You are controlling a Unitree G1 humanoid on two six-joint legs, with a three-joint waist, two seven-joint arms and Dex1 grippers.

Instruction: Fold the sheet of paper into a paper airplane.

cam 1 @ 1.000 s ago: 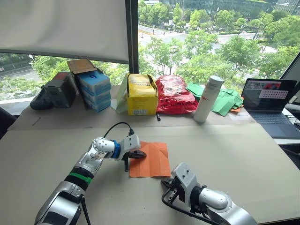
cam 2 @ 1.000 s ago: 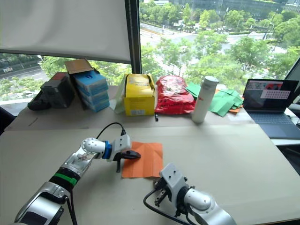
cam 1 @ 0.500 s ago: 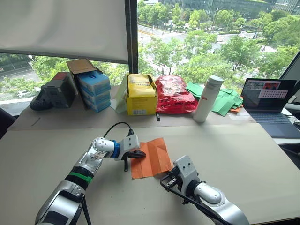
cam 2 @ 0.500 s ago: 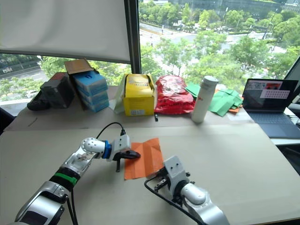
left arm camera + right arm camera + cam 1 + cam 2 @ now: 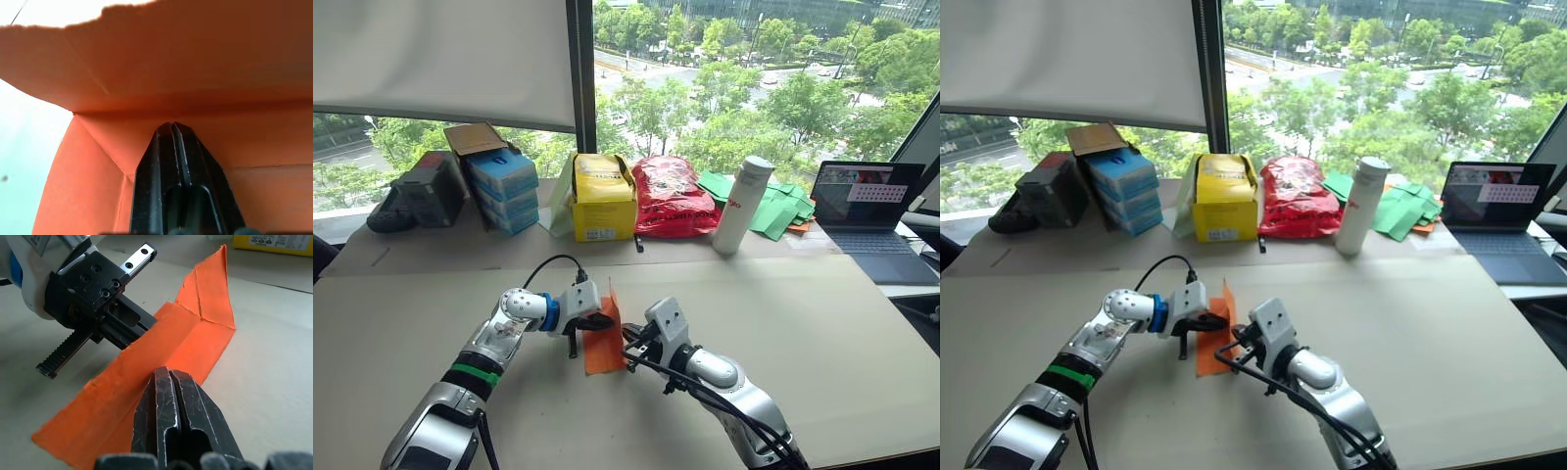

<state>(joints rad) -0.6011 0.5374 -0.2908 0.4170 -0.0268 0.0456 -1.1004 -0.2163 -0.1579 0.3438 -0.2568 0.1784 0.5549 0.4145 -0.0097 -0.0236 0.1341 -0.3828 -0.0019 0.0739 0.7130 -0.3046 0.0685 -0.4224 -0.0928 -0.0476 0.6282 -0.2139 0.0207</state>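
Change: your thin bright orange sheet of paper (image 5: 605, 338) lay open and nearly flat on the beige table (image 5: 822, 333) a second ago; now its right half stands up almost vertical, hinged along the centre crease.
Right gripper: your right gripper (image 5: 631, 346) has swept in from the near right edge and presses against the raised flap, black fingers (image 5: 171, 411) clenched together, pinching the paper's right edge.
Left gripper: your left gripper (image 5: 590, 323) has stayed put, fingers (image 5: 172, 166) closed tight with nothing between them, tips pinning the lower half beside the crease.
Paper location: near the table's middle, between your two grippers, touching both.
Meaning: this looks like the lengthwise centre fold in progress; you'll likely need to carry the flap over and flatten it.
Risk: the raised flap may spring back if you ease off early.
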